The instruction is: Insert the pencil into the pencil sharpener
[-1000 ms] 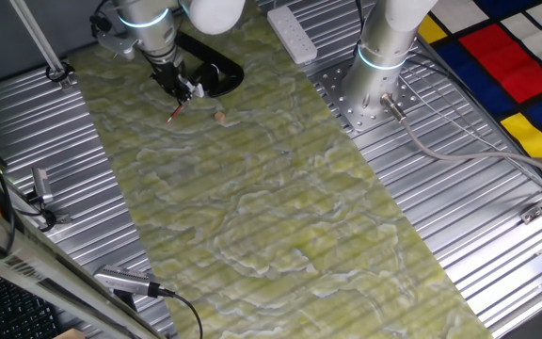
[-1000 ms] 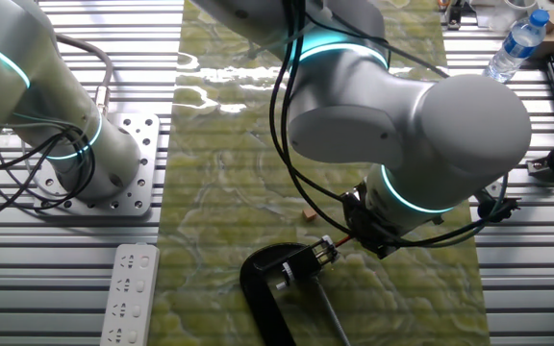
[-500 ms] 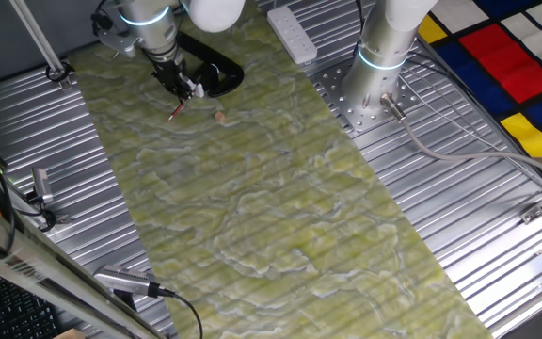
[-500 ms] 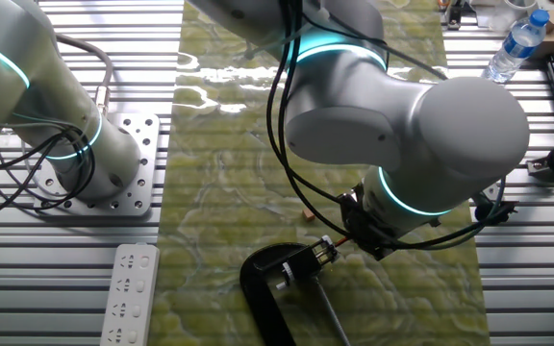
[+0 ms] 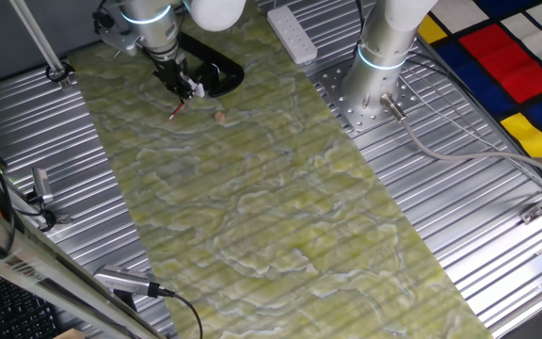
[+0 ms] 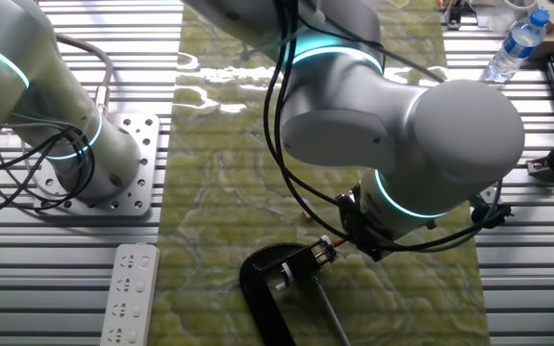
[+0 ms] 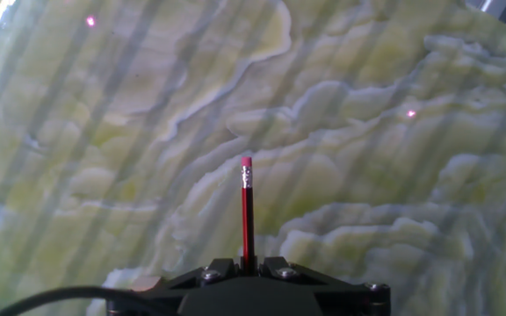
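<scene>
My gripper (image 5: 186, 88) is shut on the thin red pencil (image 5: 176, 114), which sticks out past the fingers toward the green mat. In the hand view the pencil (image 7: 247, 211) stands straight up from between the jaws of the gripper (image 7: 248, 263), its metal-banded end farthest from me, over bare mat. The glossy black pencil sharpener (image 5: 216, 72) sits right behind the gripper at the mat's far end. In the other fixed view the gripper (image 6: 353, 234) is beside the sharpener (image 6: 261, 274), mostly under the arm's big elbow. The sharpener is out of the hand view.
A small brown bit (image 5: 220, 117) lies on the mat close to the pencil. A white power strip (image 5: 292, 33) lies beyond the sharpener. A second arm's base (image 5: 374, 66) stands on the ribbed metal table. A water bottle (image 6: 517, 43) stands at the far corner.
The arm has shifted very slightly, but the gripper has stayed in place beside the sharpener. The pencil stays in the gripper.
</scene>
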Controlling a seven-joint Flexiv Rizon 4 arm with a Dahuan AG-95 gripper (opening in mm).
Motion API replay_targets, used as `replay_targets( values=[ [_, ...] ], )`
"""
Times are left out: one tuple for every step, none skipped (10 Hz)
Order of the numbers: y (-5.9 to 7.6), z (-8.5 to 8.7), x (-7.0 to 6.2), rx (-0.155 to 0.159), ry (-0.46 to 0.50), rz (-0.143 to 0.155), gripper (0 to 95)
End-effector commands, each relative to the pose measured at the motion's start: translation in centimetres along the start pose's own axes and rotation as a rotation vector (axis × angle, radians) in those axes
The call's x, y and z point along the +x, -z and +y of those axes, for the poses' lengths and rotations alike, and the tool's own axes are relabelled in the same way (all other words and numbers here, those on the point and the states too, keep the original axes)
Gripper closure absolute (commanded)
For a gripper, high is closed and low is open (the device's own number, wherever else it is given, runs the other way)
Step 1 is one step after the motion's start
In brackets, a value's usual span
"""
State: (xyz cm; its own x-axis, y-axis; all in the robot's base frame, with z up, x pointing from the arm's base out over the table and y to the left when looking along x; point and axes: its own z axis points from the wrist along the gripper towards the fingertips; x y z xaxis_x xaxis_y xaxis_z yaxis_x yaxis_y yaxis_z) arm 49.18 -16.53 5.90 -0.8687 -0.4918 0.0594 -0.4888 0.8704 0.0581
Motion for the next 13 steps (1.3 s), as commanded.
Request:
replay_targets(
  values=[
    [0.0,0.0,0.1,-0.001,0.002,-0.001,57.0],
    [0.0,0.0,0.1,-0.002,0.005,-0.001,57.0],
    [0.0,0.0,0.1,-0.005,0.014,0.003,38.0],
    [0.0,0.0,0.1,-0.006,0.016,0.002,38.0],
    [0.0,0.1,0.1,-0.006,0.017,0.002,19.0],
    [0.2,0.2,-0.1,-0.018,0.025,-0.006,19.0],
    [0.6,0.5,-0.6,-0.015,0.011,-0.002,19.0],
    [1.1,1.0,-1.6,-0.01,-0.009,0.002,19.0],
    [1.4,1.8,-3.2,-0.01,-0.045,0.001,19.0],
    [1.5,2.4,-4.5,-0.008,-0.08,-0.007,38.0],
    [1.6,3.2,-5.7,-0.006,-0.124,-0.01,57.0],
    [1.6,3.9,-6.8,-0.004,-0.155,-0.01,76.0],
    [1.6,3.9,-6.8,-0.004,-0.155,-0.01,76.0]
  ],
)
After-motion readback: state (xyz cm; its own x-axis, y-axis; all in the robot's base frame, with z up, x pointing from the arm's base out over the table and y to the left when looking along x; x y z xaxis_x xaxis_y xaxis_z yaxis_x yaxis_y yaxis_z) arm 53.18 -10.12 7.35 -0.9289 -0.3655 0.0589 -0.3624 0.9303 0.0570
